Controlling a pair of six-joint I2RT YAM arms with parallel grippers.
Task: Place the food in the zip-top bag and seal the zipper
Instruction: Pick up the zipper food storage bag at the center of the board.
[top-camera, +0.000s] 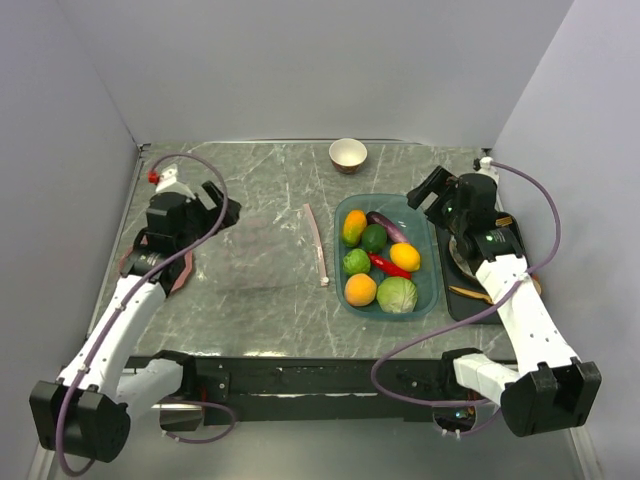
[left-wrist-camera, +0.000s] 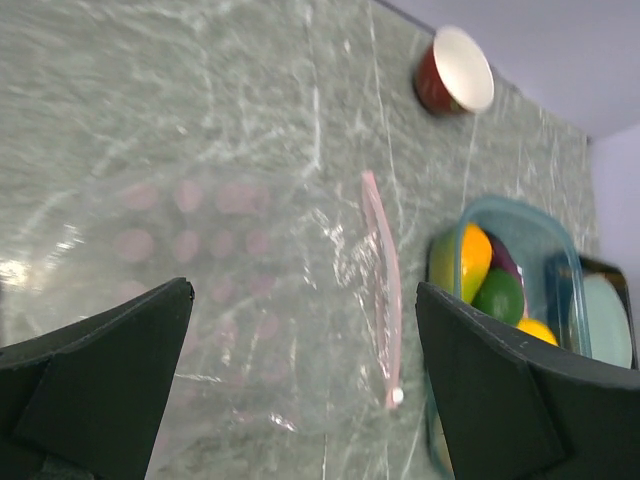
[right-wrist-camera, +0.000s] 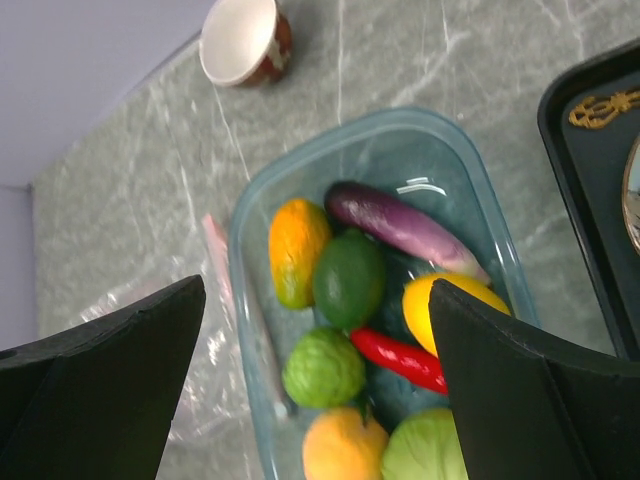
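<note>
- Left hand (top-camera: 217, 208) hangs over the left side of the desk (top-camera: 270, 320), fingers spread wide, nothing held. The zip-top bag (top-camera: 262, 255) lies just to its right; in the wrist view the bag (left-wrist-camera: 230, 300) sits below the gap between the fingers.
- Right hand (top-camera: 428, 196) is equally wide and empty, above the far right corner of the teal tray (top-camera: 433, 262), with the food (right-wrist-camera: 350, 330) right beneath it.
- Nothing lies on the bag or between either hand and what is under it.
- At the tray's near end sit a cabbage (top-camera: 397, 294) and an orange (top-camera: 360, 289).
- Behind them come a pale lime (top-camera: 356, 261), a red chili (top-camera: 388, 265) and a lemon (top-camera: 405, 257).
- Farther back are a dark lime (top-camera: 373, 238), a purple eggplant (top-camera: 386, 226) and a mango.
- Right of the teal tray, a black tray (top-camera: 462, 290) lies partly under the right arm.
- A cream-and-brown bowl (top-camera: 348, 154) stands near the desk's far edge, apart from everything else.
- Flat, clear and wrinkled, the bag occupies the desk's middle, faint pink dots showing through it.
- Its zipper (top-camera: 316, 243), a slightly curved pale pink strip, runs near to far along the bag's right edge, just left of the teal tray.
</note>
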